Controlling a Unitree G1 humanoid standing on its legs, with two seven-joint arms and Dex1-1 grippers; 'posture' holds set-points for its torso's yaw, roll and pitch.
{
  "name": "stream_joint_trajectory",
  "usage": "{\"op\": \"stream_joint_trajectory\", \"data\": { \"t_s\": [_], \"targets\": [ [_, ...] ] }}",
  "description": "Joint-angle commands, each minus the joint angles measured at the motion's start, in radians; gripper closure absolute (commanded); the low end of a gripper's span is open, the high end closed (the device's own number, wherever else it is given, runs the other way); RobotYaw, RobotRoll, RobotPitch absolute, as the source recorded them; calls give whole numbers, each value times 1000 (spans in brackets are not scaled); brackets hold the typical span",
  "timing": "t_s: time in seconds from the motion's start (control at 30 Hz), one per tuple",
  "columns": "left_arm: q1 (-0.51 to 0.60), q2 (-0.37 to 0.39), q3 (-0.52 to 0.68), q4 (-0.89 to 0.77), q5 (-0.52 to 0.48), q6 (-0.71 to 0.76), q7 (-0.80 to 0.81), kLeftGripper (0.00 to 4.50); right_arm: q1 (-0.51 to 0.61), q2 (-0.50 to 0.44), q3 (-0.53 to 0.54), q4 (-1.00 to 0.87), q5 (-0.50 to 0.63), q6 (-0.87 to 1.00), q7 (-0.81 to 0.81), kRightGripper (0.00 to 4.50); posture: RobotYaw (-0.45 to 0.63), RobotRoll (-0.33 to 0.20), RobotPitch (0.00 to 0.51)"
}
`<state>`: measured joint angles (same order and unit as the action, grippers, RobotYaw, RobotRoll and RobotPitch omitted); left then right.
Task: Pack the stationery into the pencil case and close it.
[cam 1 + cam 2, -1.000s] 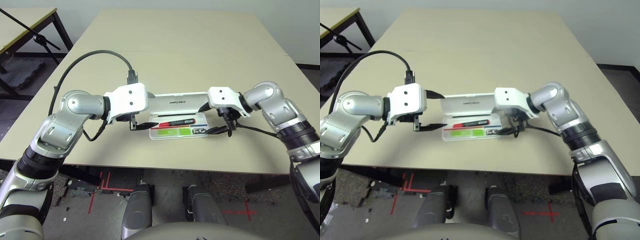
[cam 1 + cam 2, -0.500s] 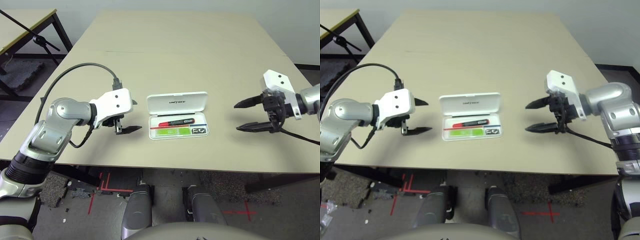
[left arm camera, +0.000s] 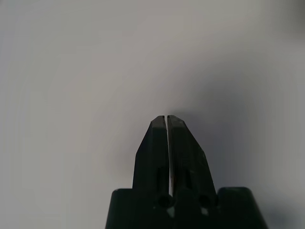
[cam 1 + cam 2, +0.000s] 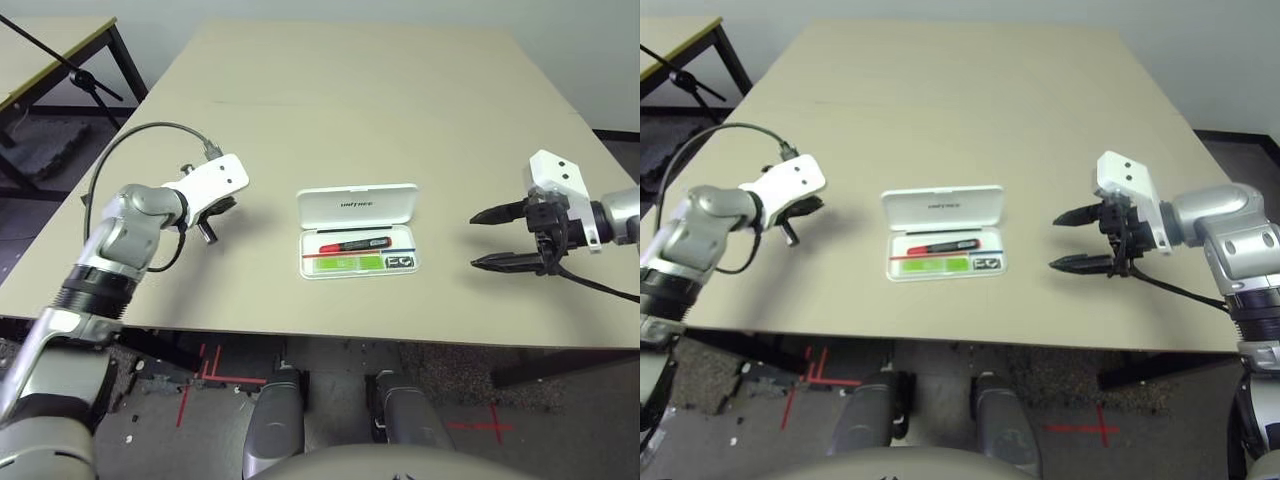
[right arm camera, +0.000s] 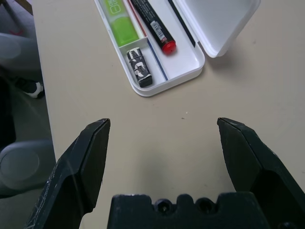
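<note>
Right gripper [image 4: 488,238] is hanging spread beside the open pencil case [image 4: 357,231]; left gripper [image 3: 167,120] pressed together. Nudging the lid could be skidding the case.

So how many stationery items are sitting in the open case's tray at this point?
3. The red marker lies along the tray's far side, the green highlighter along the near side, and the eraser at the right end of the case. Nothing looks hidden.

Beige table [image 4: 400,90] — open white pencil case [image 4: 357,231] lying near front edge.
</note>
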<state>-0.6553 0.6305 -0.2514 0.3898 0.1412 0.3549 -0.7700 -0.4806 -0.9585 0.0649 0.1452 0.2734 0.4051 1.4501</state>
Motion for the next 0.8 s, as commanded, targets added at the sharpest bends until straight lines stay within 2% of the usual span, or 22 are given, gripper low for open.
{"op": "stream_joint_trajectory", "data": {
  "t_s": [0.03,0.2,0.37,0.63,0.8],
  "targets": [
    [-34,-40,37,45,-18,-16,32,4446,10,-2,-1,-9,5,0,-5,0,32,0,79],
    [-50,-105,68,-4,-68,19,6,4446,10,-2,3,-9,0,-6,-6,0,31,0,79],
    [-42,-125,66,-74,-104,56,-37,4446,10,1,8,-9,-4,-8,-8,0,30,0,81],
    [9,-119,36,-266,-176,123,-156,4446,16,9,18,-12,-7,-11,-14,0,31,0,84],
    [53,-88,-49,-369,-177,143,-245,4446,8,13,28,0,-17,-19,-17,0,35,0,82]
  ]
}}
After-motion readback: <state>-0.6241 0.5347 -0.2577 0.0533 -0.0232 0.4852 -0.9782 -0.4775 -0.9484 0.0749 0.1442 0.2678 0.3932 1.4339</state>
